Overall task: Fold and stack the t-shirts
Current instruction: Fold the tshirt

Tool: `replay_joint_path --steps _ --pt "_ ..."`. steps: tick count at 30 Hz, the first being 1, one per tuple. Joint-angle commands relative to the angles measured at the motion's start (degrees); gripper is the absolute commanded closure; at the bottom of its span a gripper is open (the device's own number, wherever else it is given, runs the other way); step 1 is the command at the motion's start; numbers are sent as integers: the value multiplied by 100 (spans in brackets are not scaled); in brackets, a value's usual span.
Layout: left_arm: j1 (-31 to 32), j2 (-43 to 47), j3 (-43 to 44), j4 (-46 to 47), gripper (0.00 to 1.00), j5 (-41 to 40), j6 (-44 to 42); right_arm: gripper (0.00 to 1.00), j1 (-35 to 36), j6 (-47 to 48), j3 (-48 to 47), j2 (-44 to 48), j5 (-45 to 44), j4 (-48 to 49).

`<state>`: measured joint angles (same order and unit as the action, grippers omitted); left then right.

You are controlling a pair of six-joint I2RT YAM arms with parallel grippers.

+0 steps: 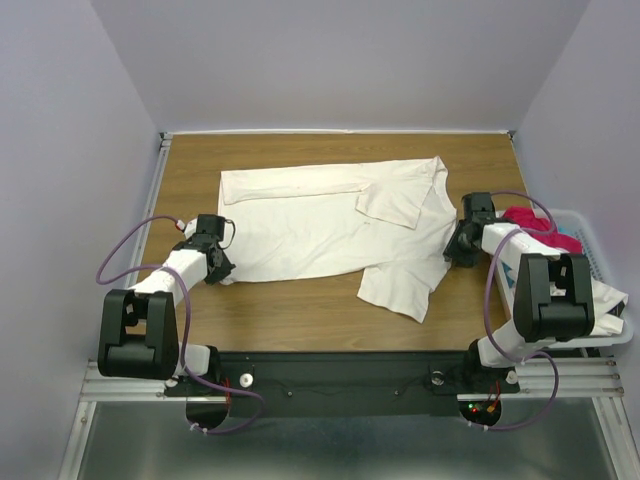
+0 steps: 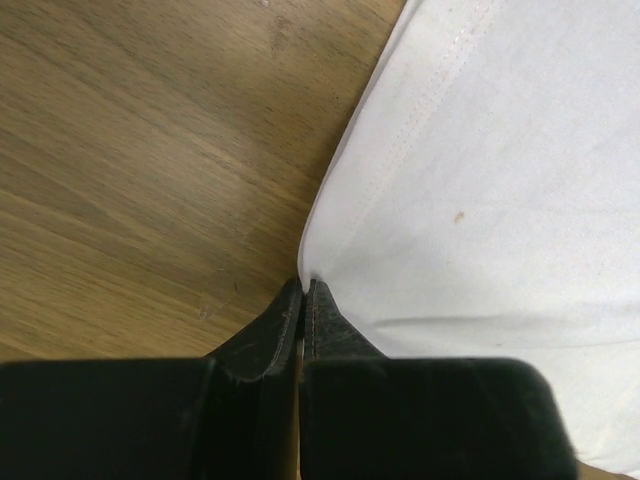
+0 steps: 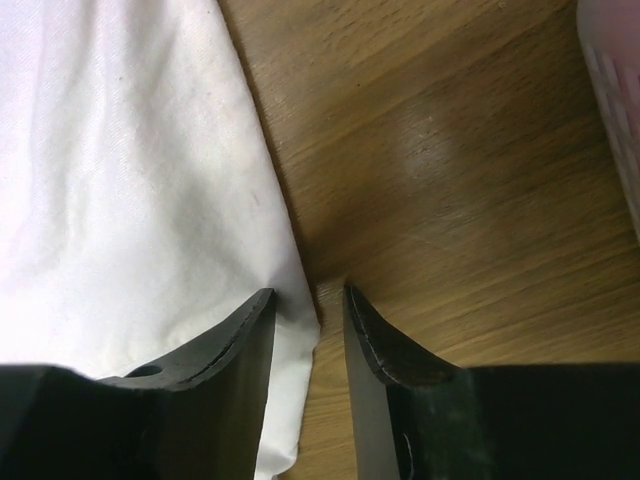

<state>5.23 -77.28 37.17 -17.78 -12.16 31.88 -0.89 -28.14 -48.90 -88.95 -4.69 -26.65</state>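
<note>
Off-white t-shirt lies spread on the wooden worktop, filling the middle of the top view. Its upper edge is folded down in a long band, one sleeve is turned in at the upper right, and the other sleeve points to the lower right.

At the left edge of the cloth the left pincer sits low on the worktop. In the left wrist view this pincer has its fingers pressed together with no gap, pinching the stitched hem of the off-white t-shirt right at their tips.

At the right edge of the cloth the right pincer also rests low. In the right wrist view it stands only narrowly apart. The left finger overlaps the off-white t-shirt, whose edge reaches into the gap, and the right finger is over bare wood.

At the right of the top view a white basket holds the magenta-red t-shirt and the white t-shirt with dark markings, partly hidden by the right arm.
</note>
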Motion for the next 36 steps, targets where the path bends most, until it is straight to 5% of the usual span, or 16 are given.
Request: replay_joint_path --steps 1,12,23,36 --pt "-5 90 -148 -76 96 -14 20 60 -26 -139 206 96 249 -77" --pt "-22 204 -149 -50 99 -14 29 61 -17 -253 232 18 636 -77" --pt "-75 441 -140 -50 100 -23 20 99 -17 -183 101 307 82 -147" --pt "-400 626 132 -112 100 232 -164 99 -26 -51 -514 545 -58 -657"
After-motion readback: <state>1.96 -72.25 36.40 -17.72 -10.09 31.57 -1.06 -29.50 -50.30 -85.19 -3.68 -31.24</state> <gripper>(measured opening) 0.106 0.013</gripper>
